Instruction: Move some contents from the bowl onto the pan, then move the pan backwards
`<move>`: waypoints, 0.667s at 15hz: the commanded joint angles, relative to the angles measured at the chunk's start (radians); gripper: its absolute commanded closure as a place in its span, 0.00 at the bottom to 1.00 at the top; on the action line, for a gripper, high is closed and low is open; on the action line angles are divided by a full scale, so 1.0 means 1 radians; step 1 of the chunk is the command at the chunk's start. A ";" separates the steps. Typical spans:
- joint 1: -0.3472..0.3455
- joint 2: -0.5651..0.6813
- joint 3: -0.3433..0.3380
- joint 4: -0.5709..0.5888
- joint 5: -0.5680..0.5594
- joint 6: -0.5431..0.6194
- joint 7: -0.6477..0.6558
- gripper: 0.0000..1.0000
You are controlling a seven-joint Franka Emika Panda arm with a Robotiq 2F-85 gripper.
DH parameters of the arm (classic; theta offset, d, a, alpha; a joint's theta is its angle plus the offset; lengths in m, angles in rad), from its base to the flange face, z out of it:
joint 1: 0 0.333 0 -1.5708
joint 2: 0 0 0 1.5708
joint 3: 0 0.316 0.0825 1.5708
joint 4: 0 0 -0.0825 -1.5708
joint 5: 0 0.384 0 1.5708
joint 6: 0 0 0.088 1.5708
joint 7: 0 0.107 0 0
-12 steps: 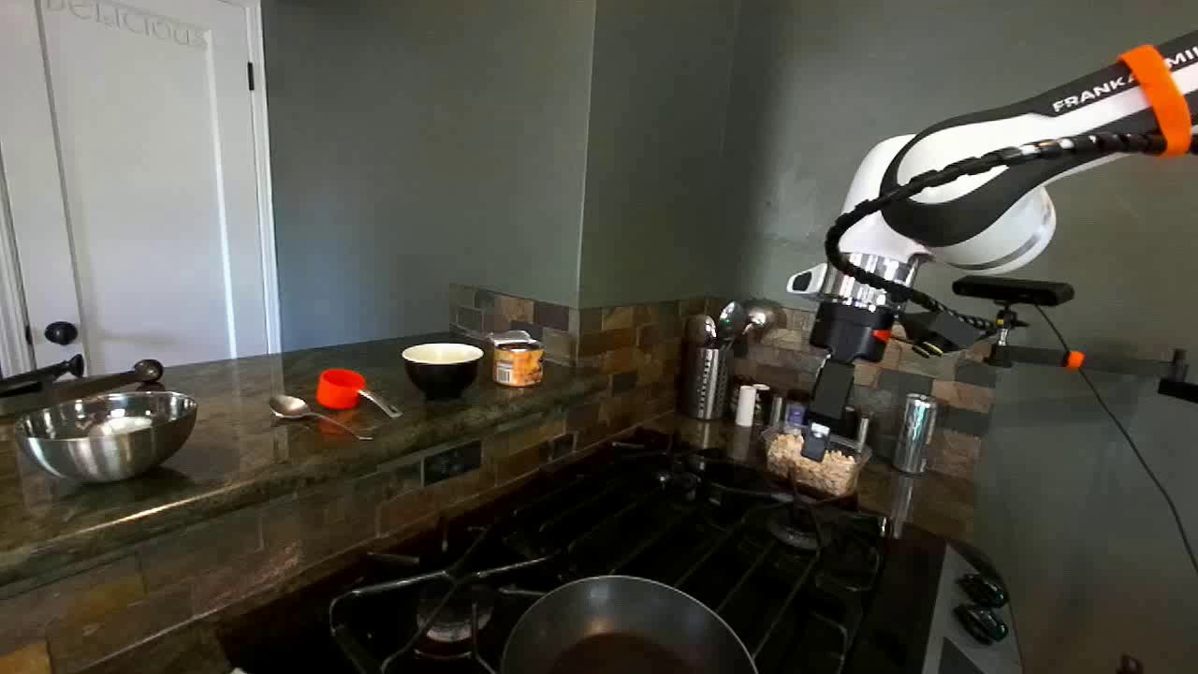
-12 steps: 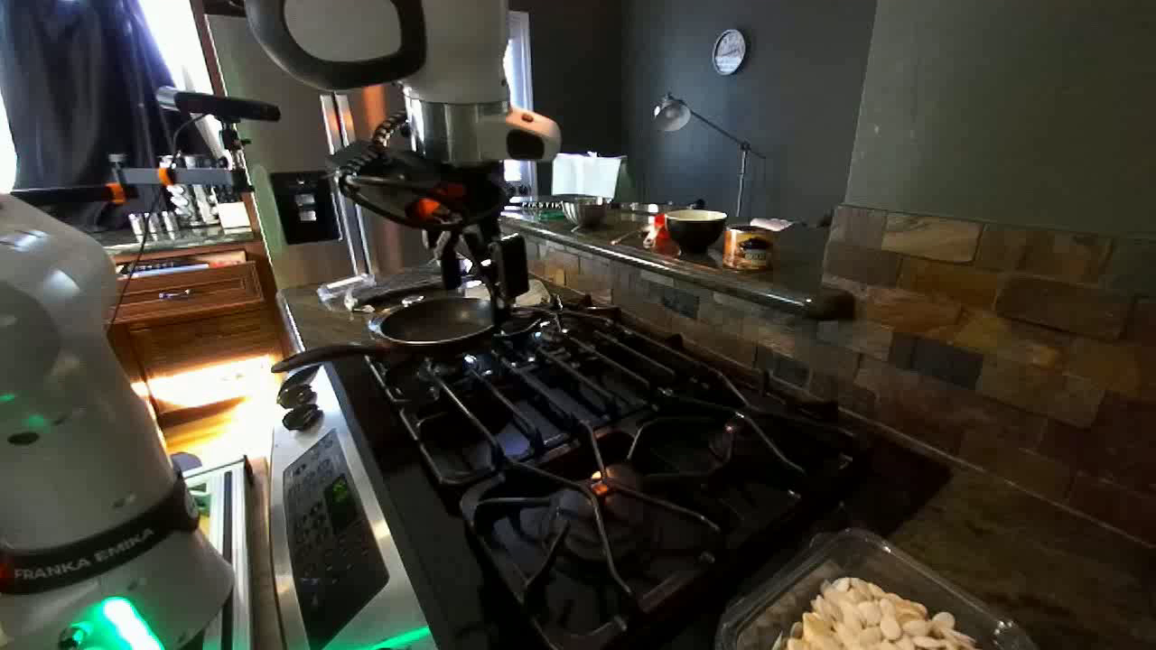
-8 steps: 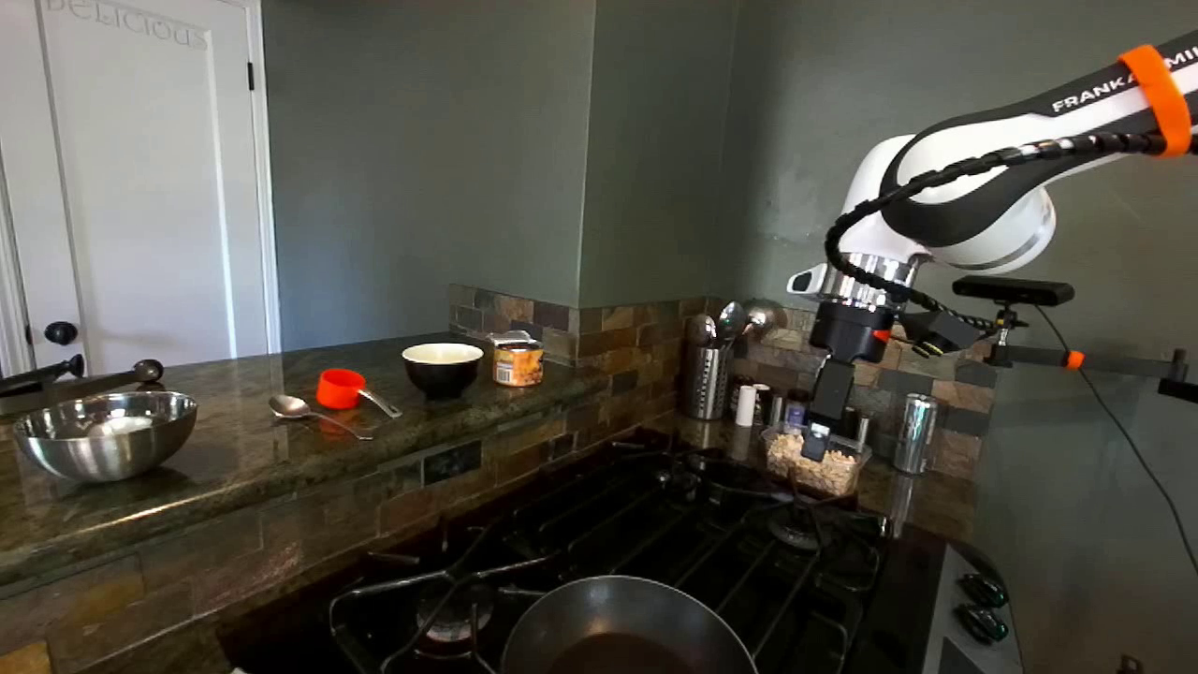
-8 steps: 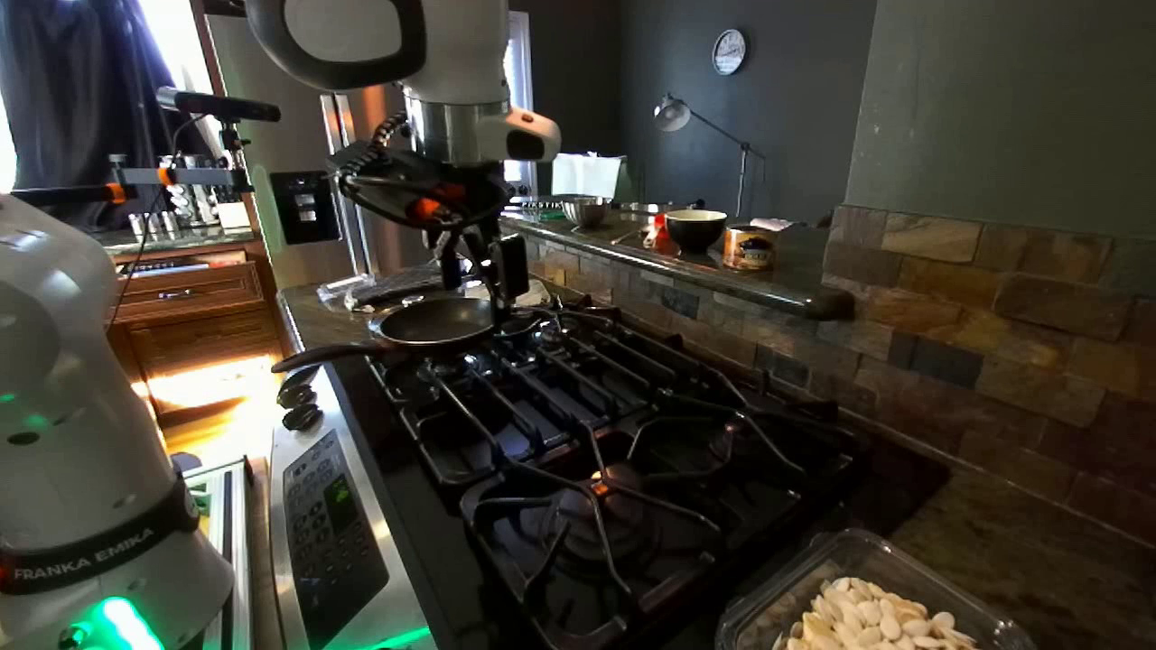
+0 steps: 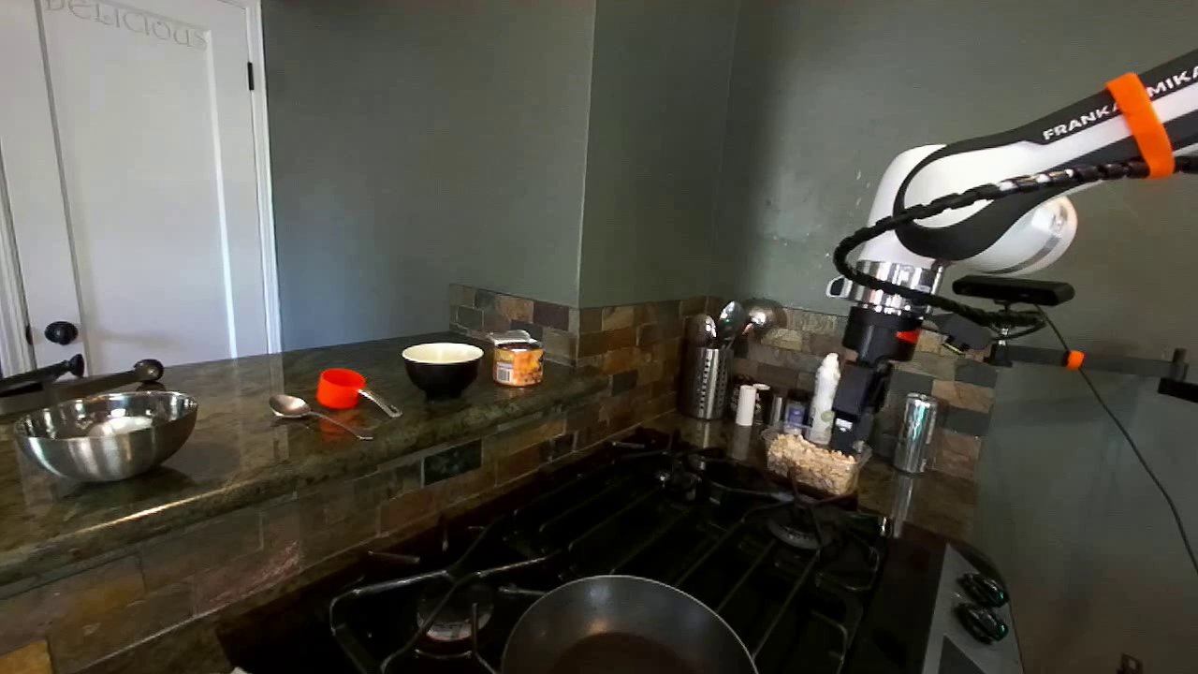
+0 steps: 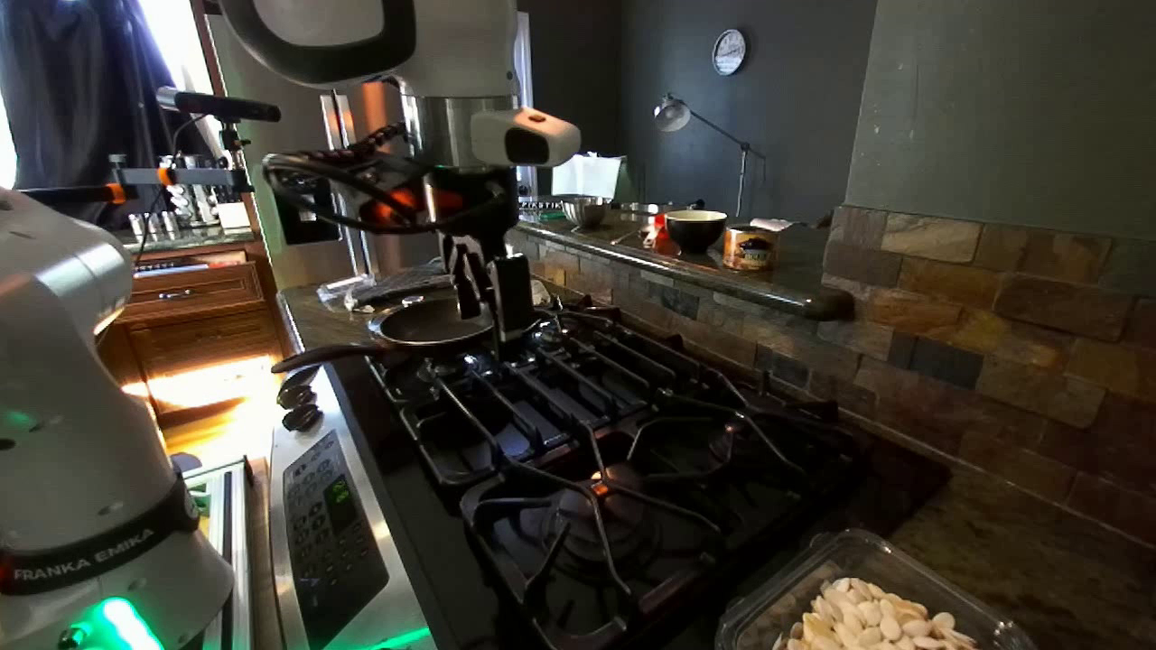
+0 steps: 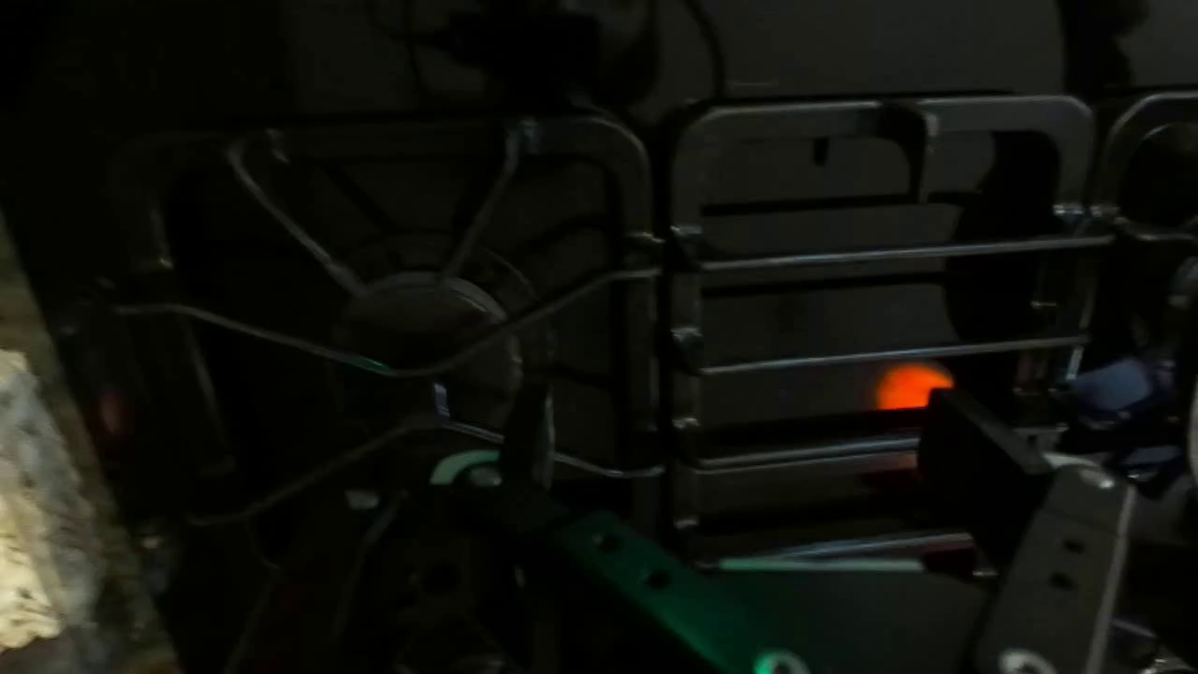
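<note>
The bowl is a small low clear plastic container [image 5: 866,453] on the counter past the stove's end; it also shows in an exterior view [image 6: 980,603]. Its contents, pale cream-beige pieces [image 6: 871,618], fill much of it; they show in an exterior view [image 5: 807,465] and blurred at the left edge of the wrist view [image 7: 21,524]. The dark frying pan [image 5: 627,622] sits at the opposite end of the stove, its handle toward the knobs [image 6: 429,325]. I see nothing in it. My gripper [image 7: 735,421] is open and empty above the grates, shown in both exterior views [image 5: 850,435] [image 6: 492,316].
Black grates [image 6: 587,469] cover the stove. A utensil holder [image 5: 708,382], white bottle [image 5: 824,398] and silver can [image 5: 915,432] stand near the container. The raised counter bears a steel bowl [image 5: 108,435], spoon [image 5: 318,415], red cup [image 5: 340,388], dark bowl [image 5: 443,374] and tin can [image 5: 518,363].
My gripper has moved right and turned slightly in an exterior view, uncovering the white bottle behind it. It sits lower and looks larger in an exterior view. The pan and container have not moved.
</note>
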 commanded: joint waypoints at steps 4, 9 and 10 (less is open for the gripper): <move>-0.163 0.040 -0.075 0.014 -0.078 0.102 0.012 0.00; -0.188 0.079 -0.062 0.033 -0.095 0.129 0.050 0.00; -0.213 0.139 -0.056 0.065 -0.100 0.149 0.126 0.00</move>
